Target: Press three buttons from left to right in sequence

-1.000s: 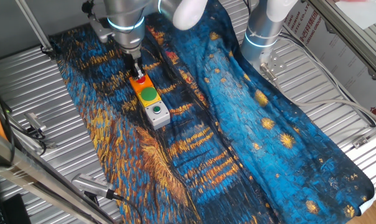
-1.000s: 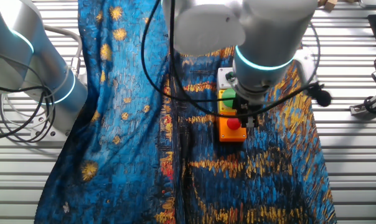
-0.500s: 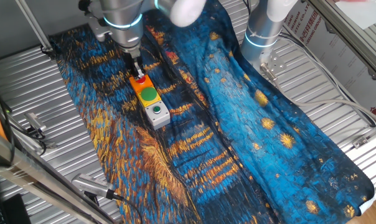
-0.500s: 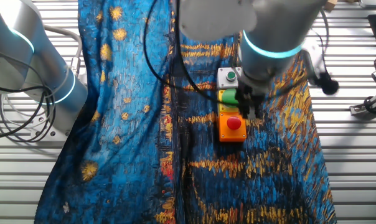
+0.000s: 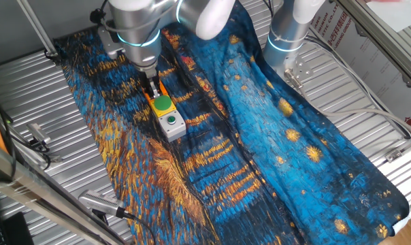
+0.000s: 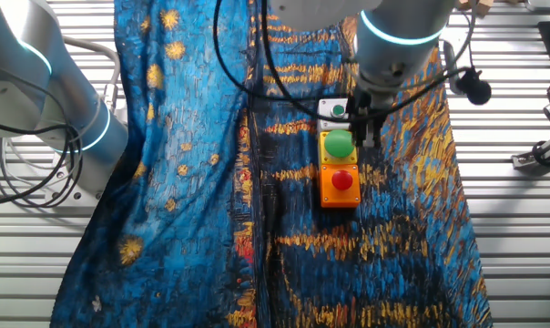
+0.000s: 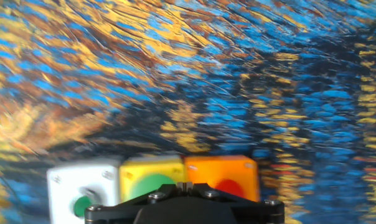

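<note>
Three button boxes stand in a row on the cloth. In the other fixed view the orange box with the red cap (image 6: 340, 182) is nearest, then the yellow box with the large green cap (image 6: 338, 146), then the grey-white box (image 6: 333, 110). My gripper (image 6: 359, 137) hangs at the right edge of the large green cap. In the hand view the fingertips (image 7: 186, 185) touch each other, shut, over the seam between the yellow box (image 7: 152, 178) and the orange box (image 7: 224, 175); the grey-white box (image 7: 82, 191) is at the left. In one fixed view the gripper (image 5: 153, 92) hides most of the orange box.
A blue and gold painted cloth (image 5: 260, 150) covers the ribbed metal table (image 5: 35, 88). A second arm's base (image 5: 287, 34) stands at the back and also shows in the other fixed view (image 6: 66, 118). Metal tools (image 5: 35, 139) lie at the left edge.
My gripper has left the red cap and moved along the row to the edge of the large green cap. The boxes have not moved.
</note>
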You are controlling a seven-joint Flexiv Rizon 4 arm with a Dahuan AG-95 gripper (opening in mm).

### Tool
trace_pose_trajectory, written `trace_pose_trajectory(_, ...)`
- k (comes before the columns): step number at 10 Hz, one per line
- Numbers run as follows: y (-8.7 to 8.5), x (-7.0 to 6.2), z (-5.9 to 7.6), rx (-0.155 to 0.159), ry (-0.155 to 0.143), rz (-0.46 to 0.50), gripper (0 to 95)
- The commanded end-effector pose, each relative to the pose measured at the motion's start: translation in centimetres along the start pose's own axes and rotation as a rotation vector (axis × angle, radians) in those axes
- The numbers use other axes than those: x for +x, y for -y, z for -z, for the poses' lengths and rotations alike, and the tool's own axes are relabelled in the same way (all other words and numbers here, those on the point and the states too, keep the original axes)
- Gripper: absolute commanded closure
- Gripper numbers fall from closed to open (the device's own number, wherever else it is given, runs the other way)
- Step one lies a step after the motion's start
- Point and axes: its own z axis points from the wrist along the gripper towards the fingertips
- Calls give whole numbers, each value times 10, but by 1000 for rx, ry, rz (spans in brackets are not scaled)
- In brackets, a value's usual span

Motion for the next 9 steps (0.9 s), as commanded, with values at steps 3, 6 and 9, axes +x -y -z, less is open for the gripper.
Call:
trace_pose_trajectory(3, -1, 1, 0, 0, 0, 1, 950)
trace_pose_trajectory(6, -1, 1, -7, -1, -5, -4, 950)
trace_pose_trajectory(9, -3, 2, -26, -3, 1, -19, 950)
